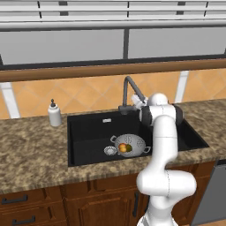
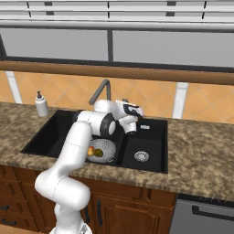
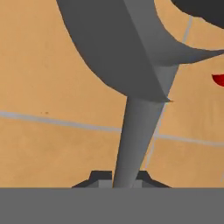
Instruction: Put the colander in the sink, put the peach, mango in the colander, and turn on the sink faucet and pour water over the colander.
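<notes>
The gripper (image 2: pixel 133 129) sits closed above the back rim of the sink (image 1: pixel 88 128), beside the sink faucet (image 1: pixel 131 90). Tiled wall stands close behind, leaving little room rearward. Below, the colander (image 1: pixel 131 145) rests in the left basin, holding the peach (image 1: pixel 122 146) and mango (image 1: pixel 128 148). A soap bottle (image 1: pixel 54 114) stands on the desk (image 1: pixel 35 145), well apart.

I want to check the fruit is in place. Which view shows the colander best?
The left base view: the colander sits unobstructed in the sink with both fruits inside. In the right base view the arm hides part of it. The hand view faces the faucet instead.
</notes>
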